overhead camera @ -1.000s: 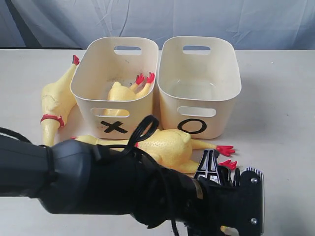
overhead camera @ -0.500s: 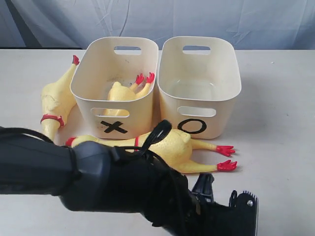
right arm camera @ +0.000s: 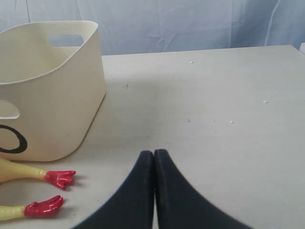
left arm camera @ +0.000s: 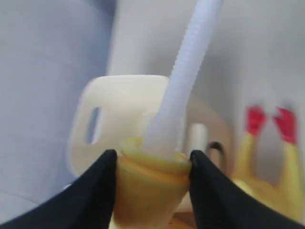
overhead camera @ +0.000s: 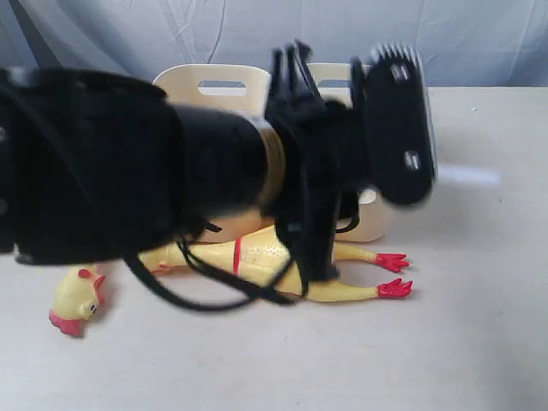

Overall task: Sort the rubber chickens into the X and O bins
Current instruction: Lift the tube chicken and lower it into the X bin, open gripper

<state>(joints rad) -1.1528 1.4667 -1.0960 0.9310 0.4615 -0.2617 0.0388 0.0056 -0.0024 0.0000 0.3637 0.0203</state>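
My left gripper [left arm camera: 151, 160] is shut on a yellow rubber chicken whose ribbed white tube [left arm camera: 183, 71] sticks up between the fingers. In the exterior view the tube's tip [overhead camera: 469, 177] pokes out to the right of the raised left arm [overhead camera: 214, 163]. One rubber chicken [overhead camera: 270, 254] lies on the table before the bins, red feet [overhead camera: 392, 274] to the right. Another chicken's head [overhead camera: 75, 304] shows at the left, its body hidden. The arm covers most of the X bin [overhead camera: 221, 75]. The O bin [right arm camera: 52, 90] stands left of my shut, empty right gripper [right arm camera: 154, 155].
The left arm and its cables [overhead camera: 214, 295] hang over the bins and the lying chicken. Bare table [right arm camera: 214, 105] stretches right of the O bin. A blue-grey cloth [overhead camera: 479, 34] closes off the back. The right gripper does not show in the exterior view.
The left arm has swung up from the table's front edge to in front of the bins, carrying a rubber chicken. It now hides the bins and the chicken at the left.
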